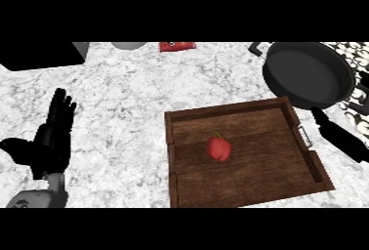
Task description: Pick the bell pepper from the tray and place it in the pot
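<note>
Bell pepper (220,148): one, red, lying mid-tray.
Tray (189,117): one, wooden, near worktop's front edge.
Pot (308,73): one, black, back right corner.
Left hand (56,131): fingers straight, empty, left edge.

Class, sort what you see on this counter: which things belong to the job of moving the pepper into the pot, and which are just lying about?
Belong to the job:
red bell pepper
brown wooden tray
dark round pot
right hand

Lying about:
left hand, open, resting
black box
red packet
grey round object
</note>
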Robot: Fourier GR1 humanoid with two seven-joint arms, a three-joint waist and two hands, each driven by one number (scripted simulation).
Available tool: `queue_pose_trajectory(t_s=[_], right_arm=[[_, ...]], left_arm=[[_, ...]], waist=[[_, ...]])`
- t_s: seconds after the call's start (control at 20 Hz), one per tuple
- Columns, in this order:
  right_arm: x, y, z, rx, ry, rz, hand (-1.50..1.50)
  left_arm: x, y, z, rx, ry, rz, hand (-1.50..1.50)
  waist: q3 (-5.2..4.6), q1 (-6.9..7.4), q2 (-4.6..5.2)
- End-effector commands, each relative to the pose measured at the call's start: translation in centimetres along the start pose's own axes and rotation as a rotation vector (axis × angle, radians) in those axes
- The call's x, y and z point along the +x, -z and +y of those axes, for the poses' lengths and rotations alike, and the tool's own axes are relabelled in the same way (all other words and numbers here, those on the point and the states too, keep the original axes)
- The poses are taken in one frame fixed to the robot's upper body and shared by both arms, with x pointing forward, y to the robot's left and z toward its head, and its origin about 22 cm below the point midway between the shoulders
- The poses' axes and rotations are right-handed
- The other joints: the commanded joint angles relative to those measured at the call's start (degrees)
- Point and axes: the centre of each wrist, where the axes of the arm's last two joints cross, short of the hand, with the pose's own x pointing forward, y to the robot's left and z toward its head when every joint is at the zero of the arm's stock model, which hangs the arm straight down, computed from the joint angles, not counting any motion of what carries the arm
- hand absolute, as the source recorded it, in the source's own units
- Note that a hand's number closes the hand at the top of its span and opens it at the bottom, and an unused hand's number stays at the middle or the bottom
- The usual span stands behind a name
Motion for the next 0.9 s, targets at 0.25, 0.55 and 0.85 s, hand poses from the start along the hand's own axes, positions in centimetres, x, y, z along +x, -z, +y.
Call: queue_pose_trajectory(t_s=[0.25, 0.55, 0.85], right_arm=[[7.1, -10.5, 2.1, -0.142, -0.148, -0.207, -1.50], [7.8, -18.3, 1.3, 0.067, -0.375, 0.045, -1.50], [9.5, -22.8, 0.5, 0.285, -0.550, 0.302, -1.50]], left_arm=[[-1.0, -2.4, -1.1, -0.089, -0.035, -0.050, 0.00], [-1.4, -2.9, -1.4, -0.104, -0.034, -0.072, 0.00], [-1.8, -3.6, -2.4, -0.123, -0.041, -0.079, 0.00]], waist=[[0.10, 3.72, 1.31], [-0.15, 4.03, 2.35], [-0.35, 5.12, 3.43]])
